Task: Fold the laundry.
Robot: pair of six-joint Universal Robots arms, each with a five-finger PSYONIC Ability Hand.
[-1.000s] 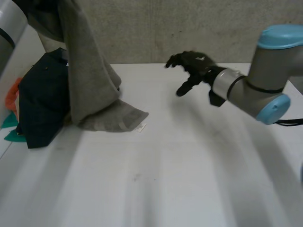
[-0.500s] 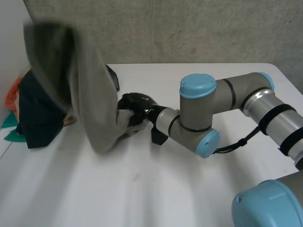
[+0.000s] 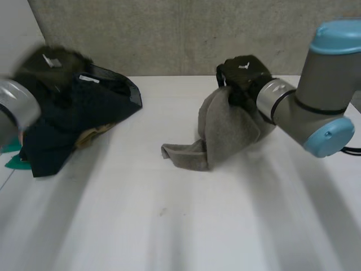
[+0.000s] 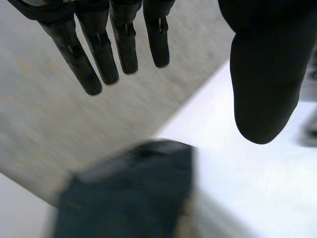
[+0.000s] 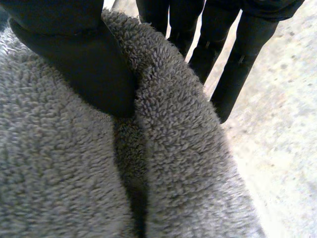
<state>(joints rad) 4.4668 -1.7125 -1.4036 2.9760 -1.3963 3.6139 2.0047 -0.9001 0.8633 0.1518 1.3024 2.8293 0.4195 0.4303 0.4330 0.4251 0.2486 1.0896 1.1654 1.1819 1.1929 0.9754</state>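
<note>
Head view: grey towel (image 3: 225, 134) bunched (looped terry pile), pinched by right hand (image 3: 243, 74).

Soft light falls from above, and the white table (image 3: 186, 226) is the brightest surface, crossed by faint grey bands that run from 12 toward 7 o'clock. The towel (image 3: 225, 132) throws a soft-edged shadow at its 6 o'clock. The dark clothes (image 3: 67, 124) at 9 o'clock are almost black. In the right wrist view the towel's fold beneath the right hand (image 5: 74, 54) sinks into deep shadow.
</note>
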